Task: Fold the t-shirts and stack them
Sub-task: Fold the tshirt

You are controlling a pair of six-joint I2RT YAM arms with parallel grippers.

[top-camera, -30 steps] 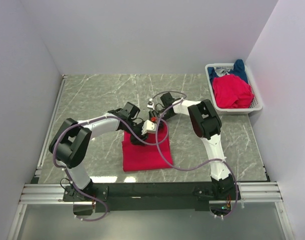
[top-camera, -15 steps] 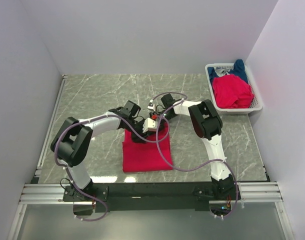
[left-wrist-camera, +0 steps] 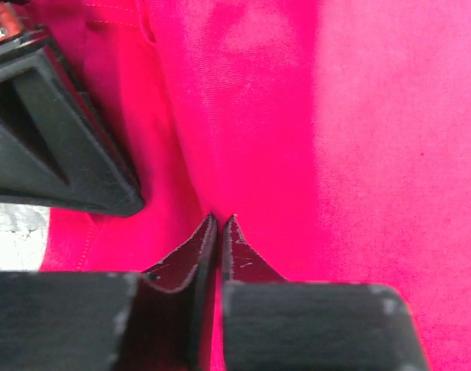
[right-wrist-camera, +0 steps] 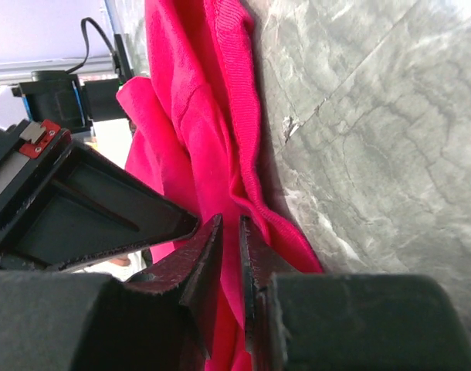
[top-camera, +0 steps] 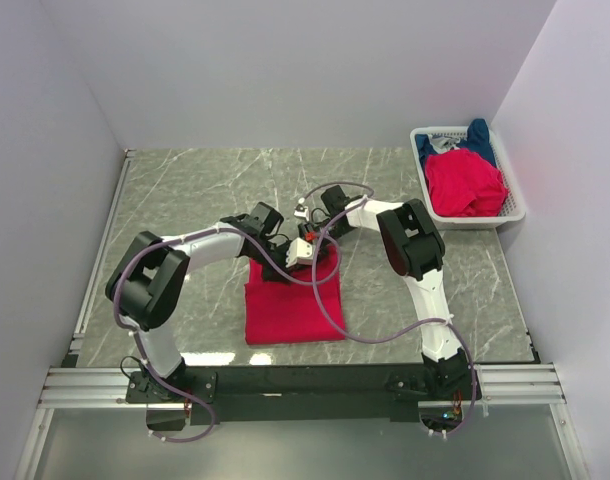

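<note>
In the top view, a folded red t-shirt (top-camera: 290, 310) lay on the tabletop (top-camera: 185, 190) close to the near edge, about midway between the left and right edges. Both arms bent over its far edge, with the left end effector (top-camera: 278, 268) and the right end effector (top-camera: 315, 255) just beside each other. At the far right corner the white mesh basket (top-camera: 515, 215) held another red t-shirt (top-camera: 465, 185) and a dark blue t-shirt (top-camera: 477, 135).

In the left wrist view, the left end effector (left-wrist-camera: 221, 220) had its tips pressed together on the red t-shirt (left-wrist-camera: 336, 116). A moment before it was about half open, so it had just closed. Only a thin red line showed between the fingers, which was the cloth behind them.

In the right wrist view, the right end effector (right-wrist-camera: 229, 224) was nearly closed on a fold of the red t-shirt (right-wrist-camera: 212, 100), with cloth visible between the fingers, as it was a second earlier.

With both end effectors near the middle of the far edge, the next fold had not yet begun. The shirts in the basket were not yet folded.
</note>
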